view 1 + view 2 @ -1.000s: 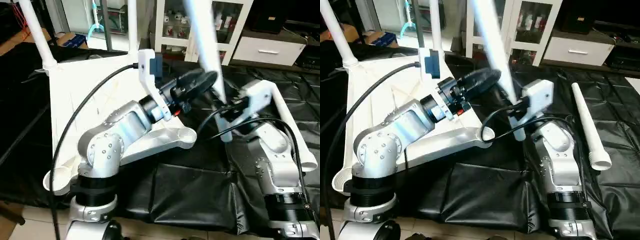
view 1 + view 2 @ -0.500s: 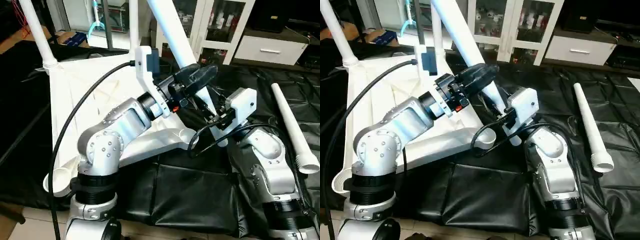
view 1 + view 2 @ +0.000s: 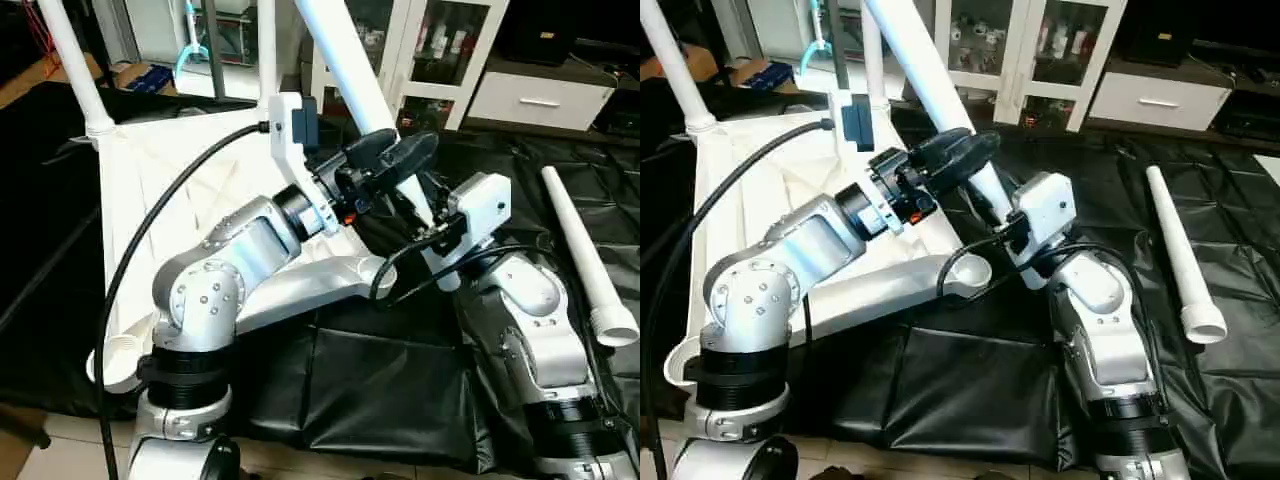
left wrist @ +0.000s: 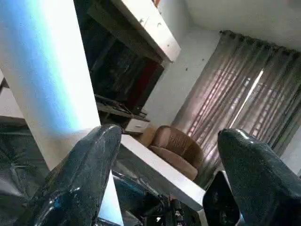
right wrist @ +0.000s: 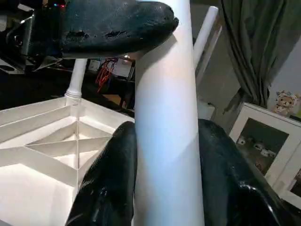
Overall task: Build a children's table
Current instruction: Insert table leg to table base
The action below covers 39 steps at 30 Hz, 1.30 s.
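Right wrist view puts us closest to the grip: our right pincer is clamped on a white tapered leg, one black finger pressed to each side of the tube. Above that grip, one dark finger of our left pincer lies against the same leg. From the left wrist view our left pincer stands spread wide, its two fingers well apart, with the leg just beside one finger and not pinched between them. From the head views, the held leg slants up and away toward the glass-door cabinet, its lower end lying near the nearest corner socket of the table top; we cannot tell whether the end touches the socket. The top lies underside up on the black-covered worktop, its ribs showing under our left forearm. Two more legs already stand upright in the far corner sockets, one at the far left corner and one behind our left wrist. A fourth leg lies flat on the black cover to our right, well apart from the top.
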### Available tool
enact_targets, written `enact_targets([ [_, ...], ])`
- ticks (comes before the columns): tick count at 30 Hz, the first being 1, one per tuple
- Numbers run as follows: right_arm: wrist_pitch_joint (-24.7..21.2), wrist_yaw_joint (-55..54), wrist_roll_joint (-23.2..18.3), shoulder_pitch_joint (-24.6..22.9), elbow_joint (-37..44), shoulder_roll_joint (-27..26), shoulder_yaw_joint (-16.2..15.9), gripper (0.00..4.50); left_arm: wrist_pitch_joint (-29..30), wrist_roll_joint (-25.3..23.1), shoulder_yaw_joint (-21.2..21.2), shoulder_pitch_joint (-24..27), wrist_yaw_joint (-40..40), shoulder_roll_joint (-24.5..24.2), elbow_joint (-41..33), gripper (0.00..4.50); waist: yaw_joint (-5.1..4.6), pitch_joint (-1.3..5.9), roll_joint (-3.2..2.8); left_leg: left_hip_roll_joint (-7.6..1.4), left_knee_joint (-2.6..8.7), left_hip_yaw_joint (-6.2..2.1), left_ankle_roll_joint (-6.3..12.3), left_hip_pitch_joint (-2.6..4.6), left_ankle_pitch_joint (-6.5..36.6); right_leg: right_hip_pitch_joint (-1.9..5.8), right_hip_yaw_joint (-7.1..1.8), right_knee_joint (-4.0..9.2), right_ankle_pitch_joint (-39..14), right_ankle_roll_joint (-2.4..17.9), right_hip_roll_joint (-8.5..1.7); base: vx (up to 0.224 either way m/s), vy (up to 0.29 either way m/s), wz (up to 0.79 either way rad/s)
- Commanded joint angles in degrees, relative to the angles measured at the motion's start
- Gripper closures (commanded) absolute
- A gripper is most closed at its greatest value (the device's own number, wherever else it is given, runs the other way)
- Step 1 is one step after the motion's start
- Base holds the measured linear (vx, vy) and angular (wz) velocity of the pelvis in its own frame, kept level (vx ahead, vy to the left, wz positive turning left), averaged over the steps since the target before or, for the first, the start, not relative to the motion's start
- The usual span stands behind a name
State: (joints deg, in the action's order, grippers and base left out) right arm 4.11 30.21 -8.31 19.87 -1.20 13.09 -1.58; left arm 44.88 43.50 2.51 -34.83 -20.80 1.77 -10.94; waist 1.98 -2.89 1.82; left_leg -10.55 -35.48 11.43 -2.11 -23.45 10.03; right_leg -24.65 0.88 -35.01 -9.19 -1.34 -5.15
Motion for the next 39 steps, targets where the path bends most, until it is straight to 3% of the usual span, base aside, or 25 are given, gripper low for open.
enact_targets([
  [1, 1.59, -1.55, -0.22, 1.85, 4.08, 0.24, 1.57, 3.04, 0.22, -2.51, 0.33, 0.52, 2.35, -0.73, 1.83, 0.66, 0.04, 3.91, -0.58, -1.61, 4.72, -1.11, -0.3, 1.62, 16.49, 2.73, -0.76, 4.16, -11.68, 8.04, -0.96, 0.0, 0.0, 0.0],
  [13, 1.47, -3.92, -0.41, 3.87, 3.95, 0.43, 3.31, 3.04, -0.73, -3.27, 0.25, 0.81, 3.12, -1.37, 2.39, 0.66, -0.06, 3.95, -0.69, -1.47, 4.65, -1.06, -0.46, 1.77, 16.69, 2.7, -0.75, 4.19, -12.18, 7.17, -0.84, 0.0, 0.0, 0.0],
  [17, 1.54, -2.37, -0.38, 2.56, 5.66, 0.46, 1.05, 3.04, -1.58, -3.53, -0.18, 0.49, 2.95, -0.93, 2.81, 0.66, 0.0, 3.98, -0.96, -1.57, 4.7, -1.09, -0.49, 1.74, 16.38, 2.68, -0.71, 4.14, -10.97, 8.1, -0.83, 0.0, 0.0, 0.0],
  [25, -0.35, -1.87, 0.81, 0.35, 5.49, 0.55, -1.13, 3.04, -1.31, 0.51, 1.25, -0.03, 1.64, 0.59, 1.22, 0.66, -0.02, 3.89, -0.82, -1.52, 4.79, -1.11, -0.96, 1.7, 18.34, 2.6, -0.73, 4.36, -13.21, 7.91, -0.87, 0.0, 0.0, 0.0],
  [35, -0.36, 0.52, 2.07, -2.47, 7.43, 0.73, -6.28, 3.04, -1.28, -1.0, -0.09, 0.23, 3.13, 1.59, 2.71, 0.66, -0.11, 3.81, -1.0, -1.61, 4.86, -1.21, -0.89, 1.67, 19.05, 2.47, -0.75, 4.54, -14.03, 7.14, -0.84, 0.0, 0.0, 0.0],
  [36, -0.14, 0.53, 2.37, -2.93, 7.89, 0.46, -6.92, 3.04, -1.17, -1.24, 0.02, 0.38, 4.08, 1.76, 3.3, 0.96, -0.09, 3.79, -1.0, -1.6, 4.89, -1.24, -1.04, 1.66, 19.4, 2.47, -0.74, 4.56, -14.42, 7.09, -0.84, 0.0, 0.0, 0.0],
  [39, 0.05, 0.09, 2.49, -3.16, 8.22, 0.03, -7.14, 3.04, -1.39, -1.22, 0.57, 0.45, 4.66, 2.06, 3.62, 1.07, -0.06, 3.82, -1.02, -1.67, 4.98, -1.34, -1.25, 1.61, 19.46, 2.51, -0.77, 4.51, -14.01, 7.09, -0.91, 0.0, 0.0, 0.0],
])
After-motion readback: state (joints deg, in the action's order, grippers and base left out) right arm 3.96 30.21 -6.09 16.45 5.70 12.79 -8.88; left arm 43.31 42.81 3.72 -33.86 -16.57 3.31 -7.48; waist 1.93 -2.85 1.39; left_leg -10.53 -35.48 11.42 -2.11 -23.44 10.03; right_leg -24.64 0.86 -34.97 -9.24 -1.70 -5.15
